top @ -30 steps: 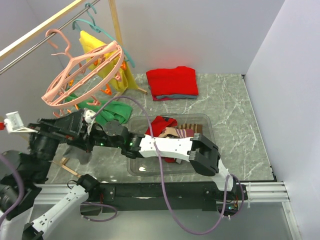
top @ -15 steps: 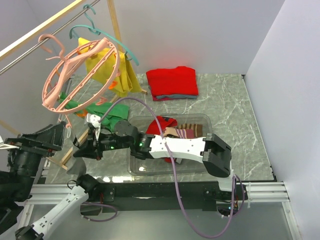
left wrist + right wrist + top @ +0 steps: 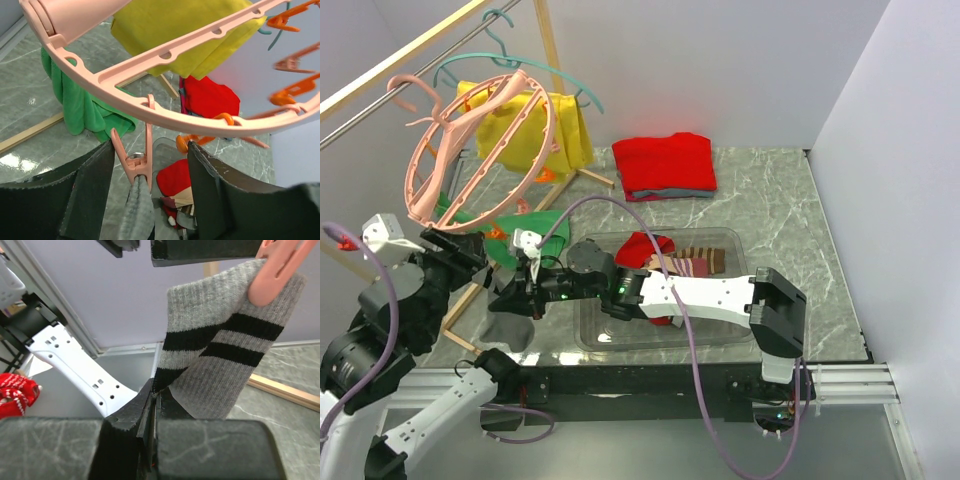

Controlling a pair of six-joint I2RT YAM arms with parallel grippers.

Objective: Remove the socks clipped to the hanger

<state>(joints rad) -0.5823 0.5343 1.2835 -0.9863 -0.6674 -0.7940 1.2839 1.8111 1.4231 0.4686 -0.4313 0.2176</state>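
The right gripper (image 3: 152, 405) is pinched tight on the lower edge of a grey ribbed sock (image 3: 220, 365) with two black stripes. The sock's upper end is held in a small pink plastic clip (image 3: 277, 267). The left gripper (image 3: 150, 160) reaches in from the other side, its dark fingers (image 3: 75, 195) standing apart with the clip and the top of the sock between them. Whether they press on the clip cannot be told.

The clip hangs from the rim of the large pink plastic ring hanger (image 3: 165, 114), which is tilted beneath the wood-and-metal rack (image 3: 420, 42) at the far left of the table, with orange clips along its far rim.

In the overhead view, the right arm stretches leftward across a clear plastic bin (image 3: 610, 335). The bin holds a red sock (image 3: 645, 248) and a brown-striped sock (image 3: 695, 262). A yellow shirt (image 3: 535, 120) hangs behind the ring, and a green cloth (image 3: 540, 225) lies below it. A folded red garment (image 3: 665, 165) sits well apart on the grey marble-patterned tabletop (image 3: 770, 220).
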